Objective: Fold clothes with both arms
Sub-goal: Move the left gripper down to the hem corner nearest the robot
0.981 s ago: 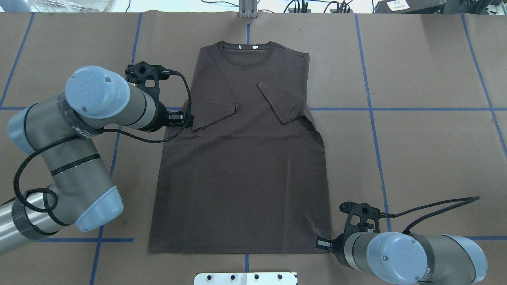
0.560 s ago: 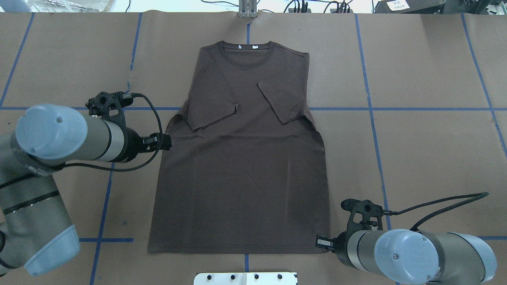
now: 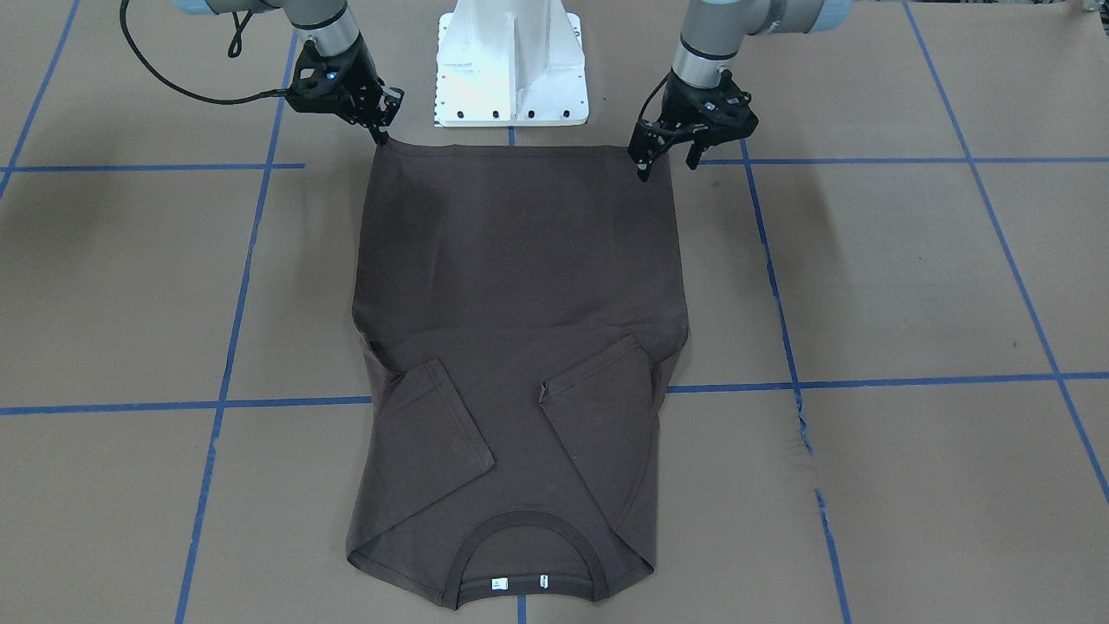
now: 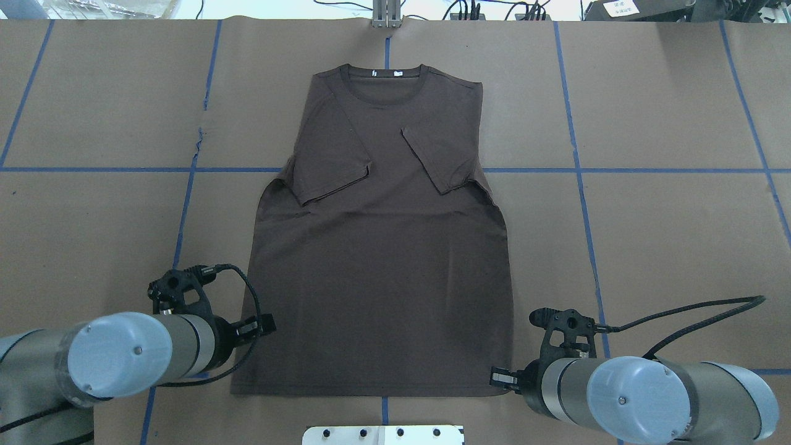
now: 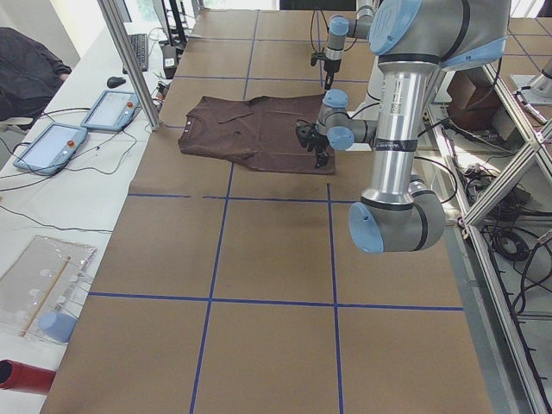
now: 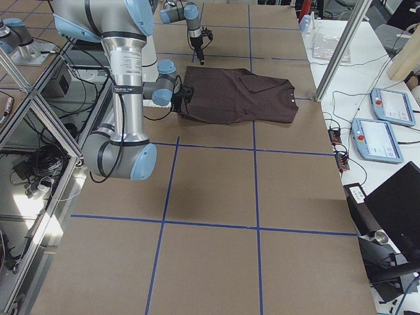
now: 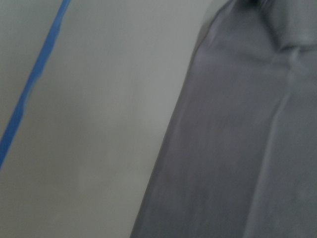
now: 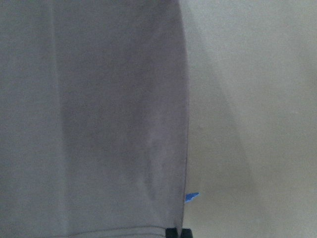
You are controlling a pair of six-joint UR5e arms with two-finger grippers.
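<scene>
Lying flat on tabletop (image 4: 649, 247): dark brown T-shirt (image 4: 377, 278), both sleeves folded in over chest. Collar on side away from robot, hem nearest white base (image 3: 511, 69). Right fingers (image 3: 379, 132) narrow, pinched on hem corner at robot's right; wrist view shows tips close together at that corner. Left fingers (image 3: 643, 165) spread wide, just over opposite hem corner; contact with cloth unclear. Left wrist view blurred: shirt's side edge, bare tabletop, blue tape line (image 7: 34, 84).

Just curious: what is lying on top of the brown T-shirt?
Only parts of the T-shirt: one sleeve and the other sleeve, folded inward onto the chest. The cloth under them is hidden.
</scene>
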